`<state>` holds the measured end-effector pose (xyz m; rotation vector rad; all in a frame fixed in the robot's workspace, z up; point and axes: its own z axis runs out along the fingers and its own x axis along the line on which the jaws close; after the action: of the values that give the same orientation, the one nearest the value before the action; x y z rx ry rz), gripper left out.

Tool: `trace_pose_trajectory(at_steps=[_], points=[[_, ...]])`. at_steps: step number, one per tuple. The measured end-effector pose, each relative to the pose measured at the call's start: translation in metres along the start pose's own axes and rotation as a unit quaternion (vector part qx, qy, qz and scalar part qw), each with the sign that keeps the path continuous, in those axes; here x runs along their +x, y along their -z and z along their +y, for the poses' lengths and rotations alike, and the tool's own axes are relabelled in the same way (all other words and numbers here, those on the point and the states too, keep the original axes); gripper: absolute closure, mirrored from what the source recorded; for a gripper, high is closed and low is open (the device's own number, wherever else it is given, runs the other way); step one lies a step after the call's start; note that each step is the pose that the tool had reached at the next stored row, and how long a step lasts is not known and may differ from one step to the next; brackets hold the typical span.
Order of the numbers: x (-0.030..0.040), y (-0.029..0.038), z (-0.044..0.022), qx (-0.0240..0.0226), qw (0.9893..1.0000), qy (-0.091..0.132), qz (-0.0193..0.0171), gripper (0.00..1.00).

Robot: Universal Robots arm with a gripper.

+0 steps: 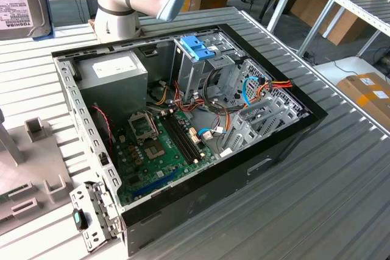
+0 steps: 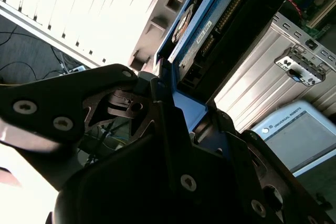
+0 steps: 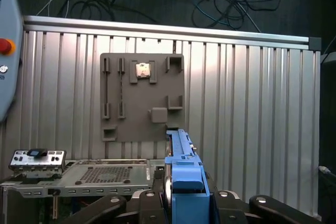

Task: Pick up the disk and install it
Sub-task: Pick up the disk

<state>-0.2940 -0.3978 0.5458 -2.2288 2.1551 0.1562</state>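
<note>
My gripper (image 3: 185, 195) is shut on the disk (image 3: 181, 156), gripping its light-blue carrier frame edge-on between the black fingers (image 3: 231, 203). In the second wrist view the gripper (image 2: 176, 106) clamps one end of the disk (image 2: 210, 30), and the rest of the drive reaches away from it. In the exterior view the disk's (image 1: 21, 1) labelled grey face shows at the upper left corner, high above the table. The open computer case (image 1: 183, 120) lies in the middle of the table. Its metal drive cage with a blue latch (image 1: 198, 47) stands at the back of the case.
A grey fixture plate (image 3: 142, 98) with small holders lies on the ribbed metal table (image 3: 252, 103), beside the case at the exterior view's left (image 1: 30, 175). A loose metal bracket (image 1: 91, 211) sits at the case's near corner. A teach pendant (image 3: 8, 51) lies at the table's edge.
</note>
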Motion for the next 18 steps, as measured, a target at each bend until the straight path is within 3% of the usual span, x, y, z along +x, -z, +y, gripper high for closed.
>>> trace_pose_trajectory(at_steps=[3, 4, 18], points=[[0.0004, -0.0010, -0.0017, -0.0003, 0.9999, 0.000, 0.0112, 0.63], [0.0007, -0.0021, -0.0028, -0.0004, 0.9999, -0.001, 0.0124, 0.63], [0.0046, -0.0089, -0.0148, -0.0005, 0.9999, -0.001, 0.0158, 0.63]])
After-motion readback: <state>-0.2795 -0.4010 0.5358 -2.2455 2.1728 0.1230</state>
